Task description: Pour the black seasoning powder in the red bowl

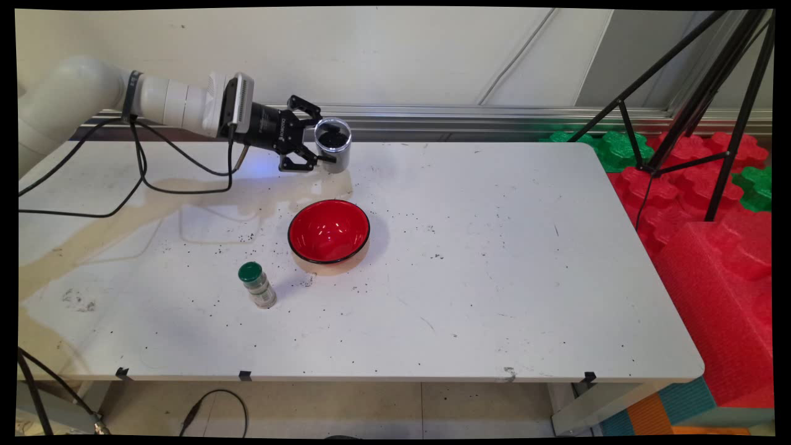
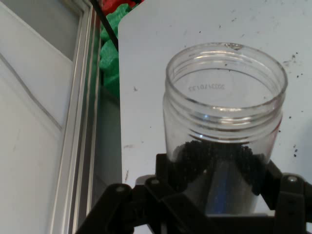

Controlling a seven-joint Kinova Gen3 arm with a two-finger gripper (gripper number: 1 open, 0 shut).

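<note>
We find gripper (image 1: 322, 146) clamped on clear open-topped jar (image 1: 333, 144), dark granules at its bottom, held upright near table's (image 1: 494, 259) far edge. Red bowl (image 1: 329, 232) sits nearer camera. Green-capped spice bottle (image 1: 258, 285) stands left-front of bowl, apart. Black specks scattered on tabletop.
</note>
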